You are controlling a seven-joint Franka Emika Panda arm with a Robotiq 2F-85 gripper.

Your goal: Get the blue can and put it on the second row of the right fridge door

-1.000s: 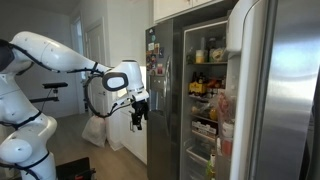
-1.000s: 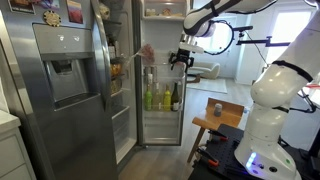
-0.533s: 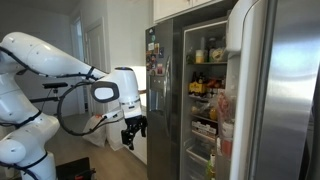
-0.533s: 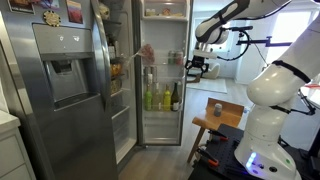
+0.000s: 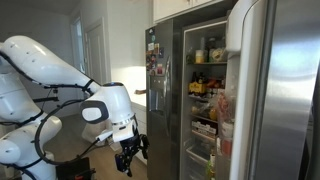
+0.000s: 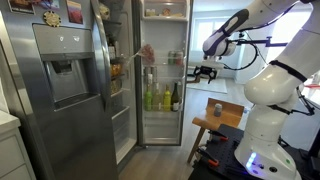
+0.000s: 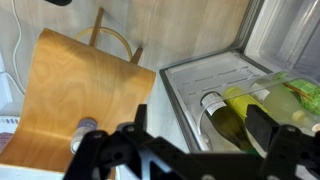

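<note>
My gripper is wide open and empty, and the blue can stands about mid-way on the little wooden table (well off its edges), so I'd centre over it, then drop straight.

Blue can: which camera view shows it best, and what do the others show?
An exterior view: the blue can stands upright on the stool, its side visible. The wrist view shows only its top; it is absent elsewhere.
</note>
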